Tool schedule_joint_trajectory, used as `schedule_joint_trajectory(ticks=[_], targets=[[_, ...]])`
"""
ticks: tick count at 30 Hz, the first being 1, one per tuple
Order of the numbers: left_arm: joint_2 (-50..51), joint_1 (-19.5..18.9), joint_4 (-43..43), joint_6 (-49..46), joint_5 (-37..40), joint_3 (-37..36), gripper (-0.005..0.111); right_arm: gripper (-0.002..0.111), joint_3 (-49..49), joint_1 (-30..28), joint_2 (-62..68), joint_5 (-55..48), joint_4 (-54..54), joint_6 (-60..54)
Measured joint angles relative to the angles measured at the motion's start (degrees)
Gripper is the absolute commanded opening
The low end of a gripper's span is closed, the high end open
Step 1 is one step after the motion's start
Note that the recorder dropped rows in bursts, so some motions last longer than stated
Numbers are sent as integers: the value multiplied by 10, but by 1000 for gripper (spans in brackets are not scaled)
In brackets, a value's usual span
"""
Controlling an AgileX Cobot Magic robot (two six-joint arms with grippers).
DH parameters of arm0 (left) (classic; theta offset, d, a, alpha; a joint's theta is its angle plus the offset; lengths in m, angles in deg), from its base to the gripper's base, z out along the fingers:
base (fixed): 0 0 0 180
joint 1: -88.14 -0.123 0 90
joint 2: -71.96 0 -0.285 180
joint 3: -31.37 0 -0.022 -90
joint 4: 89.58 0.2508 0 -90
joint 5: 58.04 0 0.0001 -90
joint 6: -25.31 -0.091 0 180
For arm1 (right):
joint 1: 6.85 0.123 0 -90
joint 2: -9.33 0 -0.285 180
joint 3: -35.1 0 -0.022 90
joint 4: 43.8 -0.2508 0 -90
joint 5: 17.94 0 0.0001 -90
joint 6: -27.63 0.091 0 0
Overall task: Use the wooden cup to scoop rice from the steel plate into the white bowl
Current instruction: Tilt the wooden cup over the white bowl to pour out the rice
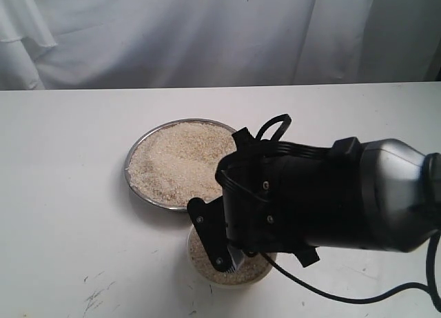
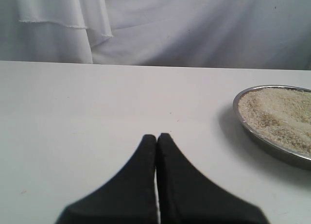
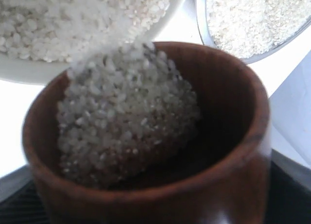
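The rice (image 3: 126, 122) sat heaped inside your wooden cup (image 3: 228, 102), piled vs. the low side of the tipped cup right up to its lip. That lip hung just over the white bowl (image 3: 29, 73), which already held a bed of grains. At the lip the grains blurred, so you couldn't tell cup rice from bowl rice there.

Your right gripper (image 1: 227, 252) was clamped on the cup. You saw the cup only in the right wrist view, since the black arm (image 1: 331, 194) hid it in the ext. view. There one dark finger (image 1: 207, 235) hung down over the bowl's rim.

The steel plate (image 1: 131, 170) lay just beside the bowl, on its far side, w/ a wide, shallow layer of rice across it. Both dishes stood on the white table (image 1: 62, 214). A black cable (image 1: 344, 294) trailed from the arm across the near right corner.

Your left gripper (image 2: 156, 136) was well off to the plate's side, its two black fingers pressed together w/ nothing btw. them, above bare table.

White cloth (image 1: 172, 35) hung behind the table.
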Motion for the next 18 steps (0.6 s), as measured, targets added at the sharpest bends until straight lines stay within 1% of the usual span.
schedule_joint_trajectory(ticks=[18], targets=[[0,0,0,0,0,0,0,0,0,27,0,-11,56,0]])
